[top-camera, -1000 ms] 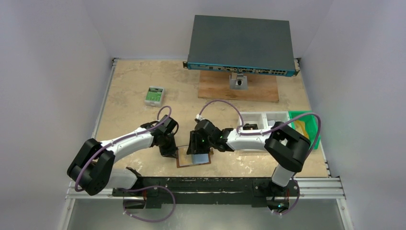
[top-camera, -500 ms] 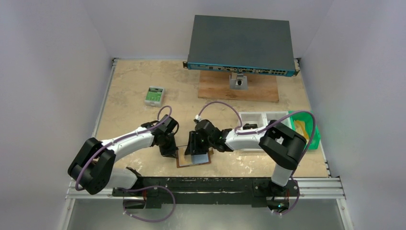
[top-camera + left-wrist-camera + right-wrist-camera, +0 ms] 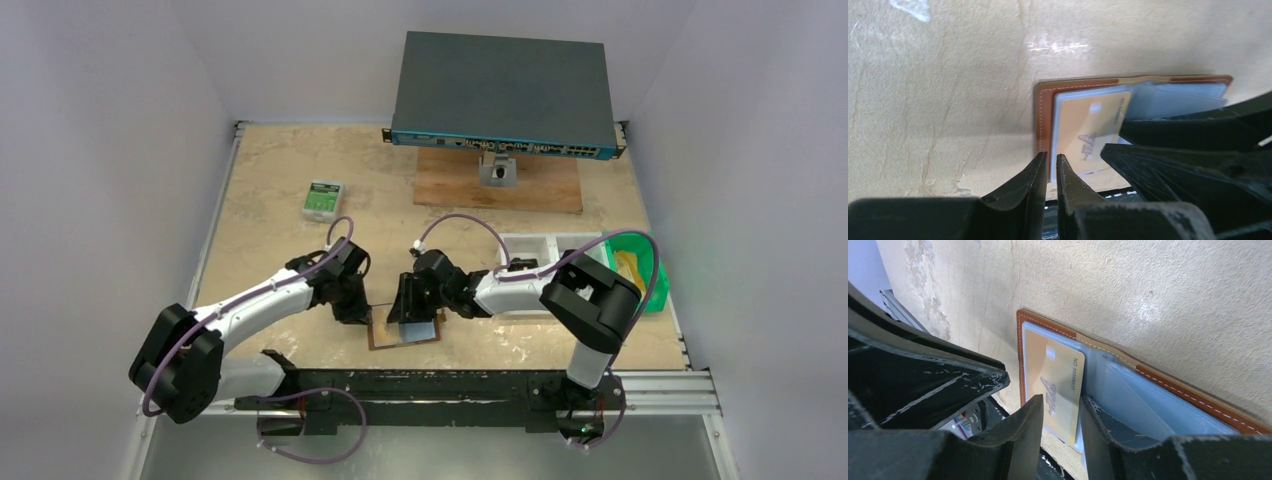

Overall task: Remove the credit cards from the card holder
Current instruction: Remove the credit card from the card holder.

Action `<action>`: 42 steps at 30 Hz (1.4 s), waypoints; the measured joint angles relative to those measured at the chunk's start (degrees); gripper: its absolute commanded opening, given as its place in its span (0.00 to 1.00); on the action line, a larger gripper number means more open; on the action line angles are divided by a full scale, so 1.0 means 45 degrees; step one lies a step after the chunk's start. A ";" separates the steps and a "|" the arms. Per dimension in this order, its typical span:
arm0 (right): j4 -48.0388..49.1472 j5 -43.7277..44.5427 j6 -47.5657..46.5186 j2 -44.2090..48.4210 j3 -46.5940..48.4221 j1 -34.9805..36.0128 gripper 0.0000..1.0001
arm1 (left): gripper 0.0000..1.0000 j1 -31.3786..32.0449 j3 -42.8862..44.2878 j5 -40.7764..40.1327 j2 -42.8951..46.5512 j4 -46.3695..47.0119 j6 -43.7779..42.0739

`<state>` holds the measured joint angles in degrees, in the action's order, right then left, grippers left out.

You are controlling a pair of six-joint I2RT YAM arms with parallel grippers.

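Note:
The card holder [image 3: 404, 331] lies open and flat near the table's front edge, brown leather with grey-blue pockets. A gold credit card [image 3: 1087, 126] sticks partly out of its left pocket. My left gripper [image 3: 1049, 159] points down at the holder's left brown border [image 3: 1043, 115], its jaws a narrow slit apart with nothing between them. My right gripper [image 3: 1060, 402] is open just over the gold card [image 3: 1053, 375], one fingertip [image 3: 1088, 407] at the card's right edge beside the blue pocket [image 3: 1143, 395]. The two grippers nearly touch.
A green-and-white box [image 3: 322, 200] sits at the far left. A network switch [image 3: 505, 95] rests on a wooden board [image 3: 500, 190] at the back. A white tray [image 3: 545, 250] and a green bin [image 3: 640, 262] stand to the right. The metal rail [image 3: 430, 385] runs right below the holder.
The left arm's elbow has swung down and to the left while its gripper stays at the holder. The right arm has barely shifted.

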<state>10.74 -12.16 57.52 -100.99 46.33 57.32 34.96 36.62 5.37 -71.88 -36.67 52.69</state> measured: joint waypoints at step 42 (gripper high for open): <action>0.3551 -0.1088 0.0753 0.0291 -0.2312 -0.0675 0.26 | 0.00 -0.0097 0.0646 0.1481 -0.2501 0.1020 0.0500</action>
<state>26.72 -17.06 60.90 -99.68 35.92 54.28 34.52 39.53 12.03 -83.13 -32.08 54.94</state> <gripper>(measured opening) 0.260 0.003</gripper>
